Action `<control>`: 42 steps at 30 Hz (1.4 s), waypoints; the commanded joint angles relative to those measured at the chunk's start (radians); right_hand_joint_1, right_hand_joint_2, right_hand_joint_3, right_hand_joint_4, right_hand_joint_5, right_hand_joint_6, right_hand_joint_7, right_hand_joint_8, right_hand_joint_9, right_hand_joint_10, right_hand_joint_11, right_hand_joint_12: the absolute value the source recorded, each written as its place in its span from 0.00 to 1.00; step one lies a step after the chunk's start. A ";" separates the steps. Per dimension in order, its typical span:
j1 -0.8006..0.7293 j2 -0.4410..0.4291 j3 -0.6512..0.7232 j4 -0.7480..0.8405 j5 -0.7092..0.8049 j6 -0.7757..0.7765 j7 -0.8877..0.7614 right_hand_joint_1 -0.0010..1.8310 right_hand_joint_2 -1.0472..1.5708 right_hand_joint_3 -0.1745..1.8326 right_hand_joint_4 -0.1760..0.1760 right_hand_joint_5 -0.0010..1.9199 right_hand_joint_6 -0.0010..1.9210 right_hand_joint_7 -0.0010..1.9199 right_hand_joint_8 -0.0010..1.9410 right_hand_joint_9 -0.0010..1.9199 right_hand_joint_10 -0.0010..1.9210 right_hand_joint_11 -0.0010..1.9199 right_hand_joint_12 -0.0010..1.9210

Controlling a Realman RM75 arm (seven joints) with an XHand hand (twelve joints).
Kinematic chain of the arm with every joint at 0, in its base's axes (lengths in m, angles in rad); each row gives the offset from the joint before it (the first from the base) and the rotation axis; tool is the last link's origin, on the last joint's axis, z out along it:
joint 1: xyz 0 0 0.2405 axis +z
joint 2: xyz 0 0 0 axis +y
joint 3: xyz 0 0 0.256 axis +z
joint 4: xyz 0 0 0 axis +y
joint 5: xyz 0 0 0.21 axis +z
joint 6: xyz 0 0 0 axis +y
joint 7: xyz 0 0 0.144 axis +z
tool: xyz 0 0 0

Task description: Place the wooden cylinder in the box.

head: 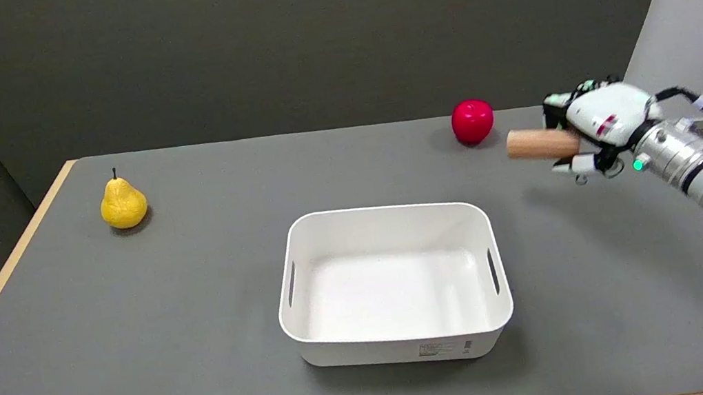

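Observation:
My right hand [595, 123] hangs above the table at the right and holds the wooden cylinder [535, 143], which lies roughly level and sticks out to the left of the fingers. A shadow on the table below shows the hand is lifted. The white box [384, 219] stands in the middle of the table, down and to the left of the hand, with nothing inside it. The cylinder's right end is hidden in the hand.
A red apple [472, 121] sits at the back of the grey table [134, 327], just left of the cylinder's free end. A yellow pear [123, 204] stands at the back left. A grey wall panel rises behind the right arm.

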 commanded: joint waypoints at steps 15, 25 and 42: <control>-0.069 -0.040 0.136 0.164 0.529 0.498 -0.083 0.62 0.84 0.28 0.00 0.29 0.85 0.32 0.88 0.45 1.00 0.30 1.00; -0.149 -0.073 -0.164 0.186 0.758 0.622 -0.093 0.63 0.83 0.30 0.00 0.31 0.84 0.33 0.87 0.46 1.00 0.35 1.00; -0.023 -0.050 -0.463 0.065 0.818 0.405 -0.133 0.63 0.84 0.29 0.00 0.30 0.83 0.33 0.87 0.47 1.00 0.34 1.00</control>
